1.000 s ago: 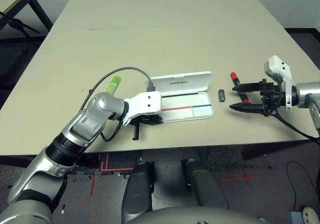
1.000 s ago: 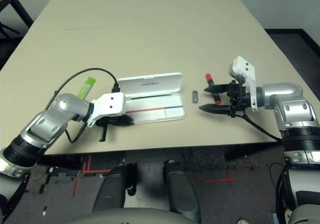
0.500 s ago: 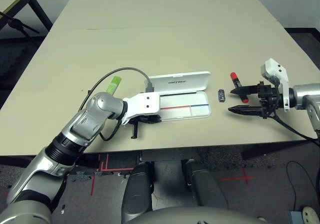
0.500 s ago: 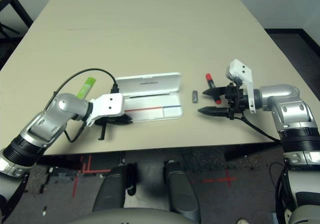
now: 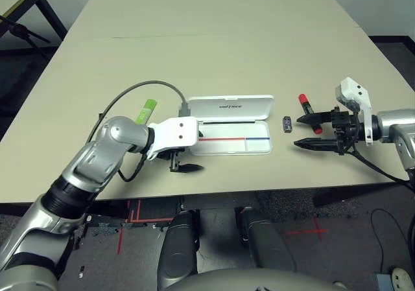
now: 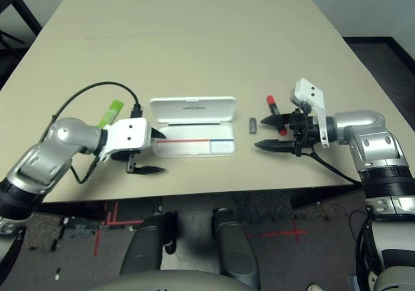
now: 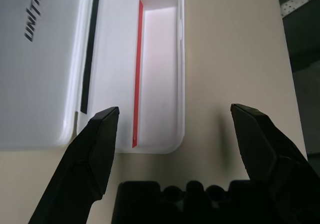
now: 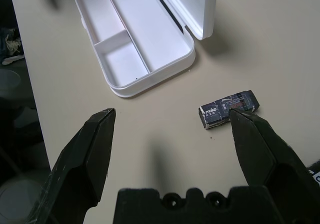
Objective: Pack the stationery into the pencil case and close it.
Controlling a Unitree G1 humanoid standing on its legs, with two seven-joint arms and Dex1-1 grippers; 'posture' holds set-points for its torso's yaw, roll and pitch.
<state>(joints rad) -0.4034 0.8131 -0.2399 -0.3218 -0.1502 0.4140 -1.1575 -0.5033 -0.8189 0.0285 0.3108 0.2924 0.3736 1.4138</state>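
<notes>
The white pencil case (image 5: pixel 230 144) lies open near the table's front edge, its lid (image 5: pixel 230 107) folded back, its tray empty with a red-and-blue line. My left gripper (image 5: pixel 193 152) is open at the case's left end (image 7: pixel 155 59), with nothing between its fingers. A light-green stick (image 5: pixel 147 111) lies behind my left wrist. The small dark-grey block (image 5: pixel 287 124) sits just right of the case. My right gripper (image 5: pixel 298 131) is open and points at the block (image 8: pixel 230 108). The red marker (image 5: pixel 302 100) lies partly behind its far finger.
A grey cable (image 5: pixel 149 85) loops from my left wrist over the table. The table's front edge (image 5: pixel 259 188) runs close below the case and both grippers. Wide bare tabletop (image 5: pixel 214 38) stretches behind. A second table's dark legs (image 5: pixel 29 28) stand at far left.
My left gripper has opened and drawn back left from over the tray to just off the case's end. The right gripper has edged slightly left toward the block.
</notes>
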